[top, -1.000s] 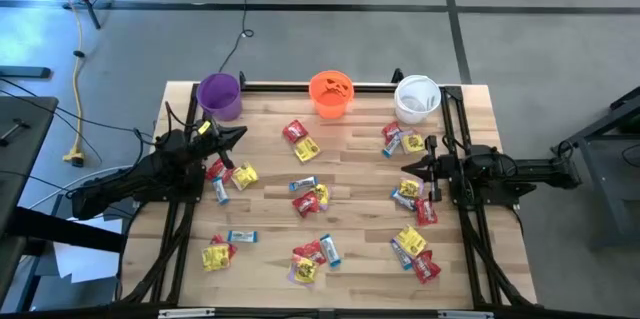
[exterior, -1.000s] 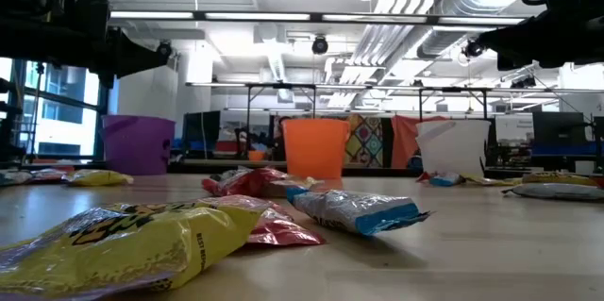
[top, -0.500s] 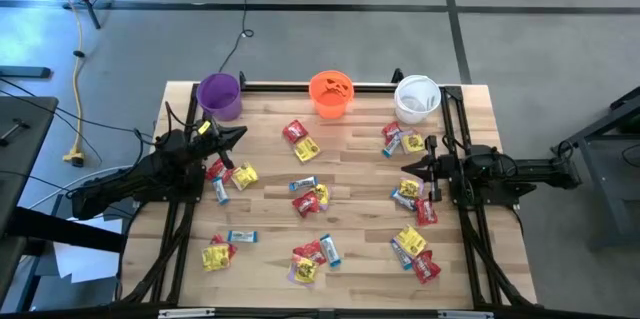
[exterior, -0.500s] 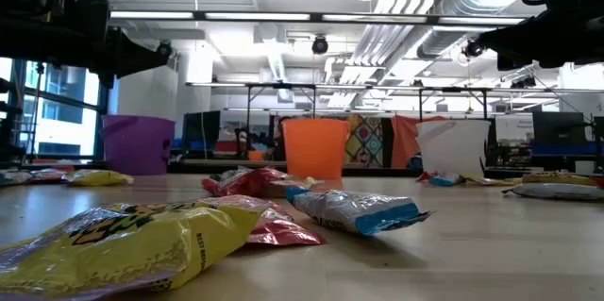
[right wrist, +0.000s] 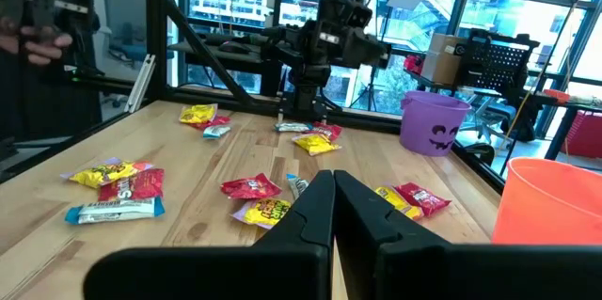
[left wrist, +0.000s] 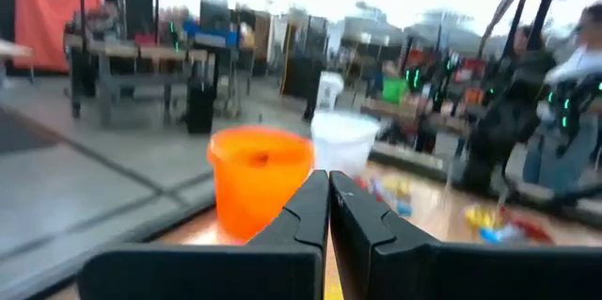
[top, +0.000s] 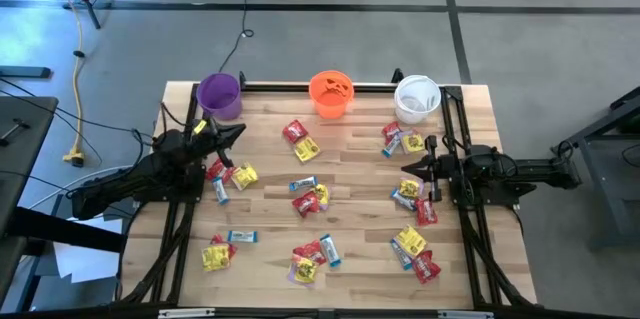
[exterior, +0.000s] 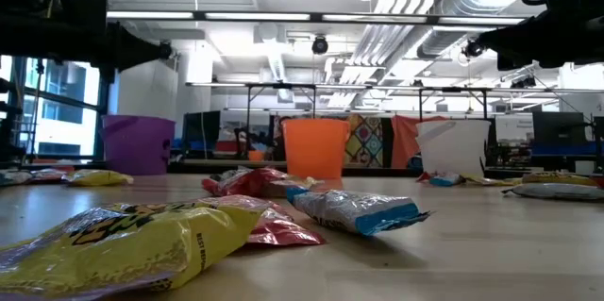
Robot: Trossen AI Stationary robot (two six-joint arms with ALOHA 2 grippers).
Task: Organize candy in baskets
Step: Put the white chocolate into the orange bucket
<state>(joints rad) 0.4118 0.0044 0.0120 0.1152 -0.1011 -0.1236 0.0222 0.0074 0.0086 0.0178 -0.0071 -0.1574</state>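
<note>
Candy (top: 309, 193) lies scattered flat across the wooden tabletop (top: 355, 149), its slim blue-and-white bars pointing every which way. At the left edge the left hand (top: 240, 131) hovers closed and empty, aimed toward the middle; at the right edge the right hand (top: 406, 167) does likewise. Along the far edge stand the purple bucket (top: 219, 95), orange bucket (top: 331, 93) and white bucket (top: 417, 99), upright.

Overhead, table-level and wrist views share the table (top: 350, 139)
</note>
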